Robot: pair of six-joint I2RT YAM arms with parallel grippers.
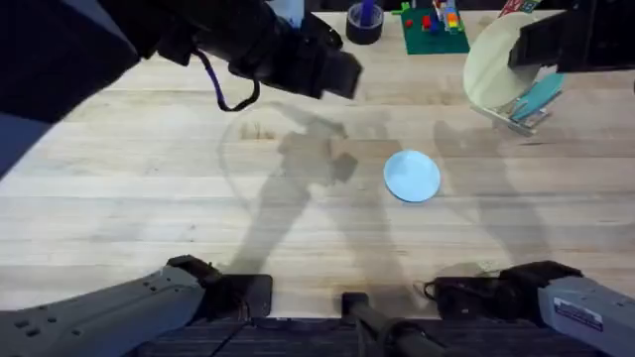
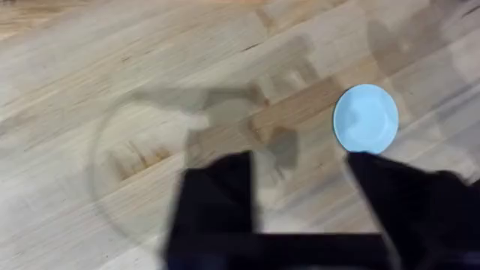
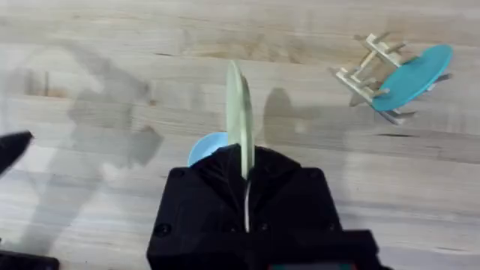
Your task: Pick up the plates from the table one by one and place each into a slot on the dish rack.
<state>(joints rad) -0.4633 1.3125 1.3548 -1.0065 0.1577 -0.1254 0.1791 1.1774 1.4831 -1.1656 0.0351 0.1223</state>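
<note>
Right tool [image 3: 244, 176] grips yellow plate [image 3: 238, 112] edge-on above wooden table [image 3: 112, 45], left tool [image 2: 300, 202] wide

Soft, blurred shadows [image 1: 308, 188] spread across the pale planks, so light falls from above. At twelve o'clock sits a dark roll of tape [image 1: 364, 22]; toward one o'clock, a green baseplate [image 1: 434, 32] carrying bright bricks.

My left arm reaches up high toward eleven o'clock, big and dark. Its claw [image 2: 300, 202] hangs open, with the two black fingers [image 2: 217, 202] wide apart. My right arm stretches far out toward one o'clock. My right claw [image 3: 244, 180] is squeezed tight on the yellow plate [image 3: 238, 112], holding it up on its edge.
</note>
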